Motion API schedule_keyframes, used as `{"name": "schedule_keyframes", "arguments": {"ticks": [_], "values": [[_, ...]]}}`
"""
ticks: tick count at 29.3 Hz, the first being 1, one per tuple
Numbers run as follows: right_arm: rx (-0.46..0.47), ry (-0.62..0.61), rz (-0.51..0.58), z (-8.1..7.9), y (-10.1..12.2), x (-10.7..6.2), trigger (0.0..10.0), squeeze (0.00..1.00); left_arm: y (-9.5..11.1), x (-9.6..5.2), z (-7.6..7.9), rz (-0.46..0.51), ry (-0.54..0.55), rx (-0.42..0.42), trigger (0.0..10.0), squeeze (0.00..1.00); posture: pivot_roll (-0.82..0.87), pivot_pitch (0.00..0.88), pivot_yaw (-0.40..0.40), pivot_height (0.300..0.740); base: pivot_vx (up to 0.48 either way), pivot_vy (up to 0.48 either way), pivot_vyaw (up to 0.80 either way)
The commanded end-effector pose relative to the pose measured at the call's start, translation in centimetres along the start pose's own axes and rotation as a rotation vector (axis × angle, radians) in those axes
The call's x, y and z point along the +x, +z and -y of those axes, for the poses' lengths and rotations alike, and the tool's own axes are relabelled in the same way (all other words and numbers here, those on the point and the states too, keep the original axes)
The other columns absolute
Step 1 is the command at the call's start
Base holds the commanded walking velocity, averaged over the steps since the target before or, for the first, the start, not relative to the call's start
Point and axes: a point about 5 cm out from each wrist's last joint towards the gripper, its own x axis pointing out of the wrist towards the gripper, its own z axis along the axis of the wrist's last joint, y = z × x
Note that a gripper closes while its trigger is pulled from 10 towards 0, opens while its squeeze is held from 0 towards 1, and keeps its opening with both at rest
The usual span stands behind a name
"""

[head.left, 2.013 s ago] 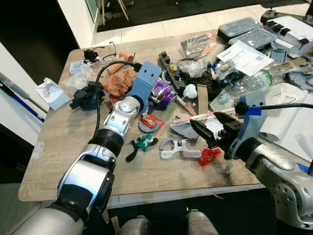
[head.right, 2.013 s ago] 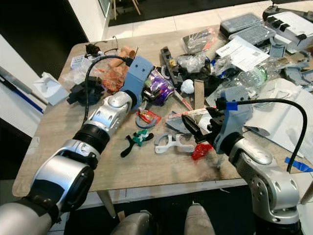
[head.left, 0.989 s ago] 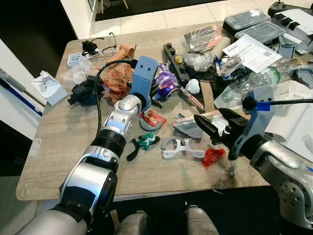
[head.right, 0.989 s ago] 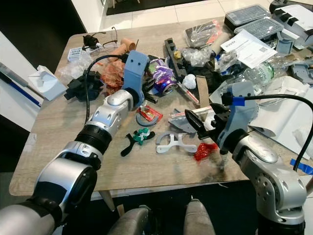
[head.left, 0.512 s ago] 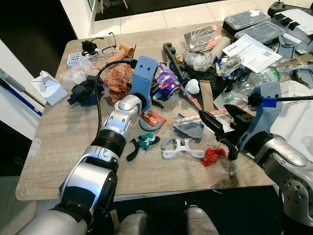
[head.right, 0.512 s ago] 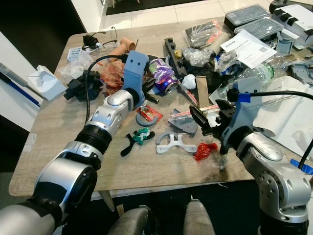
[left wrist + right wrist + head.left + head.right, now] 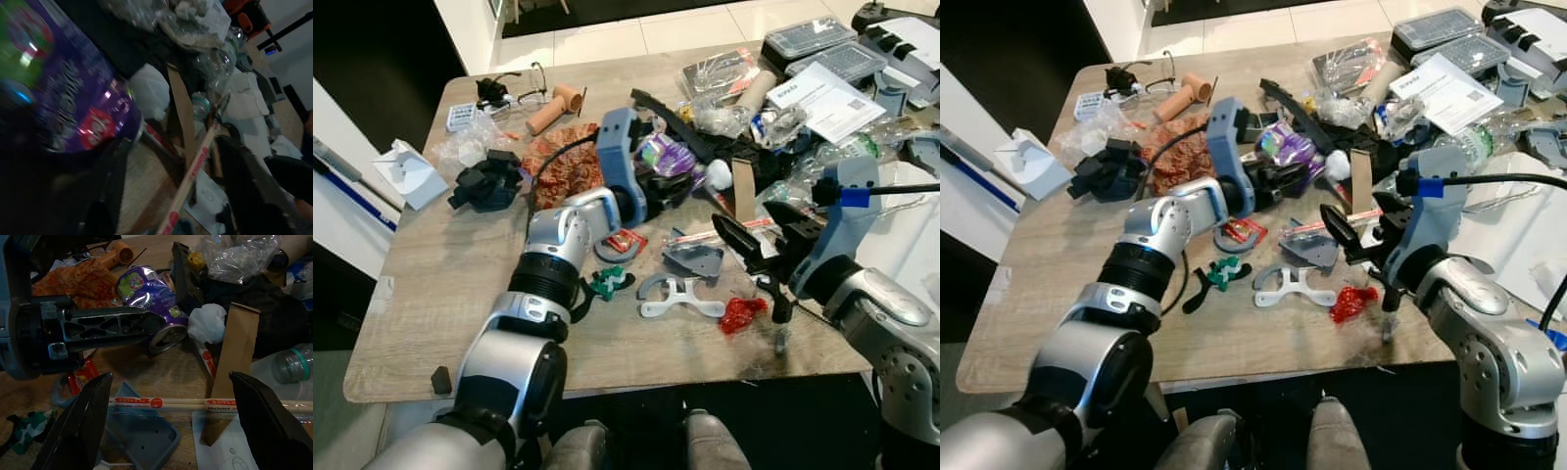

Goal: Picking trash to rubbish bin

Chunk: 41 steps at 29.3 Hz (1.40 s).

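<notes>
Nearest the robot, along the front edge of the wooden desk (image 7: pixel 431 304), lie a crumpled red wrapper (image 7: pixel 740 314), a white plastic bracket (image 7: pixel 674 297) and a small green clip (image 7: pixel 605 284). Just above the wrapper hovers the right claw (image 7: pixel 750 245), its two black fingers spread wide and holding nothing; through its wrist camera a paper-sleeved pair of chopsticks (image 7: pixel 195 404) lies crosswise between the fingertips, over a grey plastic tray (image 7: pixel 142 433).

Farther in, the left claw (image 7: pixel 1285 176) reaches across the middle of the desk to a crushed purple drink can (image 7: pixel 1285 149). The can lies on its side amid the clutter, beside a white wad of tissue (image 7: pixel 716 174) and a brown cardboard strip (image 7: pixel 741 189). In the right wrist view one black finger (image 7: pixel 115 323) lies along the can's near flank, touching or nearly so, and the can's long axis runs steeply across that finger's line, its open end toward the right arm. The left wrist view has the purple can (image 7: pixel 73 112) close against the fingers, so the left claw looks open beside it, the can outside its fingers, not yet clamped; I would judge the can the piece of trash being reached for, and the left arm much the nearer to it.

Beyond are orange crumpled paper (image 7: pixel 563 162), clear bags, a plastic bottle (image 7: pixel 832 157) and lidded boxes at the far corner. No rubbish bin can be made out.
</notes>
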Motion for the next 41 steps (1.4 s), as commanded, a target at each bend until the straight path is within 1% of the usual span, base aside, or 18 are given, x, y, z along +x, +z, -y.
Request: {"name": "schedule_keyframes", "arguments": {"ticks": [1,6,8,11,13,15,16,17,18,19,20,21,24,28,29,32,34,41], "values": [[0.010,0.000,-0.019,0.1,-0.3,0.0,10.0,0.00,-0.3,0.0,0.1,-0.001,-0.002,-0.040,10.0,1.00,-0.25,0.166,0.116,0.740,0.000,0.000,0.00],[0.010,0.000,-0.017,0.1,-0.3,0.0,10.0,0.00,-1.2,-0.1,0.1,-0.037,0.046,-0.076,10.0,1.00,-0.25,0.164,0.117,0.740,0.000,0.000,0.00],[0.009,0.001,-0.016,0.1,-0.2,0.0,10.0,0.00,-1.5,-0.3,-0.7,-0.057,0.139,-0.016,10.0,1.00,-0.25,0.164,0.117,0.740,0.000,0.000,0.00],[0.009,0.002,-0.016,0.1,-0.2,0.1,10.0,0.00,-1.6,-0.5,-1.4,-0.052,0.204,-0.022,10.0,1.00,-0.25,0.164,0.117,0.740,0.000,0.000,0.00],[0.010,0.003,-0.016,0.1,-0.2,0.1,10.0,0.00,-1.5,-0.9,-2.6,-0.030,0.301,-0.009,10.0,1.00,-0.25,0.159,0.117,0.740,0.000,0.000,0.00],[0.010,0.003,-0.016,0.1,-0.2,0.1,10.0,0.00,-1.4,-1.0,-3.0,-0.022,0.328,-0.009,10.0,1.00,-0.25,0.159,0.117,0.740,0.000,0.000,0.00],[0.010,0.004,-0.015,0.0,-0.2,0.1,10.0,0.00,-1.0,-1.3,-3.7,0.003,0.384,0.015,10.0,1.00,-0.25,0.157,0.116,0.740,0.000,0.000,0.00],[0.011,0.004,-0.015,0.0,-0.2,0.1,10.0,0.00,-0.8,-1.5,-3.9,0.016,0.403,0.021,10.0,0.48,-0.25,0.157,0.116,0.740,0.000,0.000,0.00],[0.011,0.004,-0.015,0.0,-0.2,0.1,10.0,0.00,-0.8,-1.5,-3.9,0.016,0.403,0.021,10.0,0.48,-0.25,0.157,0.116,0.740,0.000,0.000,0.00],[0.011,0.005,-0.015,0.0,-0.2,0.1,10.0,0.00,-0.7,-1.6,-4.1,0.024,0.414,0.023,10.0,0.15,-0.25,0.157,0.116,0.740,0.000,0.000,0.00],[0.011,0.005,-0.015,0.0,-0.2,0.1,10.0,0.00,-0.6,-1.7,-4.2,0.032,0.426,0.024,10.0,0.15,-0.25,0.157,0.116,0.740,0.000,0.000,0.00],[0.012,0.005,-0.014,0.0,-0.2,0.1,10.0,0.00,-0.2,-1.8,-4.3,0.054,0.443,0.032,10.0,0.00,-0.25,0.161,0.115,0.740,0.000,0.000,0.00],[0.012,0.006,-0.014,0.0,-0.2,0.1,10.0,0.00,0.4,-2.1,-4.4,0.101,0.465,0.031,10.0,0.00,-0.25,0.161,0.115,0.740,0.000,0.000,0.00],[0.015,0.005,-0.015,0.0,-0.2,0.1,10.0,0.00,1.2,-2.2,-4.4,0.171,0.466,-0.017,10.0,0.00,-0.25,0.161,0.115,0.740,0.000,0.000,0.00],[0.016,0.005,-0.015,0.0,-0.2,0.1,10.0,0.00,1.4,-2.0,-4.1,0.196,0.440,-0.053,10.0,0.00,-0.25,0.167,0.115,0.740,0.000,0.000,0.00],[0.016,0.006,-0.014,-0.1,-0.2,0.1,10.0,0.00,1.4,-1.8,-3.9,0.206,0.429,-0.063,10.0,0.00,-0.25,0.169,0.116,0.740,0.000,0.000,0.00],[0.017,0.004,-0.014,-0.1,-0.2,0.1,10.0,0.00,1.2,-1.4,-3.5,0.213,0.388,-0.089,10.0,0.00,-0.25,0.169,0.116,0.740,0.000,0.000,0.00],[0.020,0.005,-0.015,-0.1,-0.3,0.1,10.0,0.00,0.8,-0.6,-2.2,0.204,0.290,-0.099,10.0,0.00,-0.25,0.171,0.117,0.740,0.000,0.000,0.00]]}}
